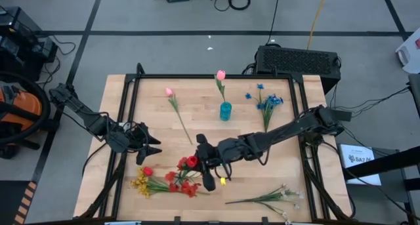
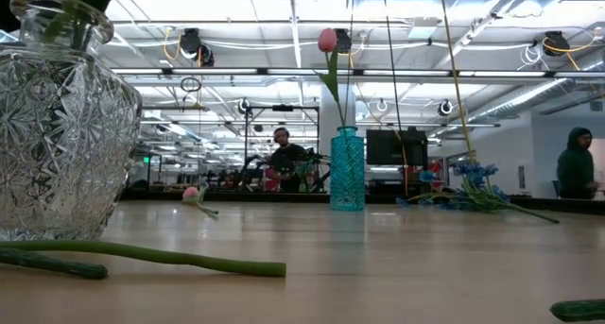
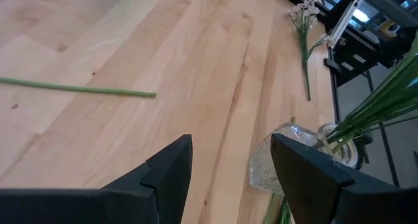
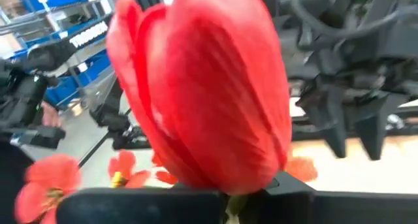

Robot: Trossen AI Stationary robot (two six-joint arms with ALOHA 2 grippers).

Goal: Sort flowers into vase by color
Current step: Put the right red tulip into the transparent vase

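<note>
Right gripper (image 1: 200,161) near the surface's front edge, fingers pinching a red tulip (image 4: 202,93), lifted for vasing with the reds. Left gripper (image 1: 152,150) waits beside, fingers spread.

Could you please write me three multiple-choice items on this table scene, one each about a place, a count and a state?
1. Where does the small teal glass vase stand?
A. near the table's middle, toward the far edge
B. at the near left corner
C. on the floor

2. How many pink tulips show on the table?
A. one
B. two
C. four

3. What is the right claw doing?
A. hanging open over bare wood
B. gripping a red tulip
C. resting inside the vase

Answers:
1 A, the high view shows it there.
2 B, one pink tulip stands in the vase, another pink tulip lies to its left.
3 B, a red tulip fills the right wrist view just beyond the claw.

The left claw waits open at the left.
</note>
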